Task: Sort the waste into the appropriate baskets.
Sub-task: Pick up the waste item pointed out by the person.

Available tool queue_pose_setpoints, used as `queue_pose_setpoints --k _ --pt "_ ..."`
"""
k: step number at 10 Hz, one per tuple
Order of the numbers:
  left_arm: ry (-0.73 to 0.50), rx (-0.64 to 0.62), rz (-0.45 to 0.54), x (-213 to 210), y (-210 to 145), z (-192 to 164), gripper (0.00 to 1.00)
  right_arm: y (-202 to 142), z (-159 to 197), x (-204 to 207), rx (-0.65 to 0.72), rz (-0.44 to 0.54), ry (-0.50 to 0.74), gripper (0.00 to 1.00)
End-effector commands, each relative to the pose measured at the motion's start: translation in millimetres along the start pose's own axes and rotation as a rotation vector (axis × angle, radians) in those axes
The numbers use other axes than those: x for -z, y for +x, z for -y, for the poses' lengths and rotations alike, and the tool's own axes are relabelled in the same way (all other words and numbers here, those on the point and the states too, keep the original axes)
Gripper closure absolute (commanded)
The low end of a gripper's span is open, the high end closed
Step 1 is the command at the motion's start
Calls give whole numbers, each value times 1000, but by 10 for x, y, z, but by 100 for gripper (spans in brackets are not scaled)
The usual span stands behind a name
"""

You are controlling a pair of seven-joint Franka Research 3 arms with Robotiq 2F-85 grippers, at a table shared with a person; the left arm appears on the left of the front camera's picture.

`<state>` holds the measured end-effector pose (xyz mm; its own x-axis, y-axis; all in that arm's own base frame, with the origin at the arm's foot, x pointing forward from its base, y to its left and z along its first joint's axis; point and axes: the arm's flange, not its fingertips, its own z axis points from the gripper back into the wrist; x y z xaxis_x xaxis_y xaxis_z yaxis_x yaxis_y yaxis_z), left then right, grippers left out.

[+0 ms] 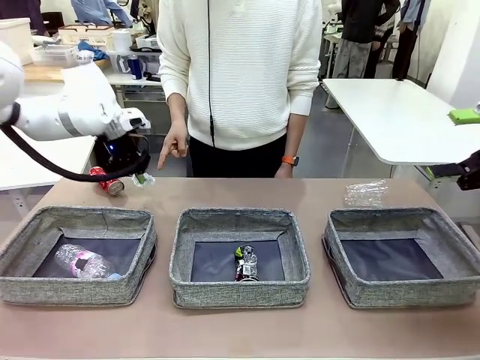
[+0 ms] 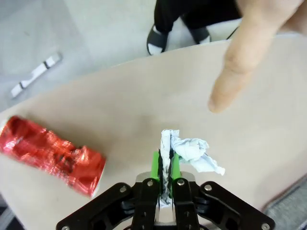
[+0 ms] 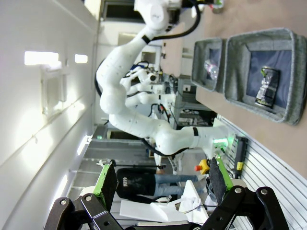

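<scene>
Front view: a clear bottle (image 1: 84, 262) is noted in the left basket (image 1: 75, 289), and a dark can (image 1: 246, 262) in the middle basket (image 1: 240, 292); its print is too small to be read.

Left wrist view: the white paper wad (image 2: 192, 153) is pinched by the left gripper (image 2: 165, 158) over the table (image 2: 120, 110), with the red can (image 2: 53, 155) lying beside it.

Right wrist view: the right gripper (image 3: 160, 179) is recorded with fingers spread wide, well apart from the baskets.

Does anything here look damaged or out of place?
The red can is crushed and lies on its side on the table, beside the left gripper, shut on a paper wad. Crumpled clear plastic lies behind the right basket.
</scene>
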<state>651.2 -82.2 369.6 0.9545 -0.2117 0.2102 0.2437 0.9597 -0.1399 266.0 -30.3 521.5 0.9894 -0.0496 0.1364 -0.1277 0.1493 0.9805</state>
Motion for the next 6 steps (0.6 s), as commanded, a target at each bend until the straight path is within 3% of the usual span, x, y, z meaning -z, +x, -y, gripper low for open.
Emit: queue_pose_setpoints --k 1,3,6 --pt "-36 -110 -33 -892 -353 229 100 9 -38 -10 5 -6 -4 0" --pt "-145 -269 20 -1817 -930 760 100 9 -38 -10 5 -6 -4 0" --pt "-339 -172 -102 -2303 -1956 1297 100 9 -38 -10 5 -6 -4 0"
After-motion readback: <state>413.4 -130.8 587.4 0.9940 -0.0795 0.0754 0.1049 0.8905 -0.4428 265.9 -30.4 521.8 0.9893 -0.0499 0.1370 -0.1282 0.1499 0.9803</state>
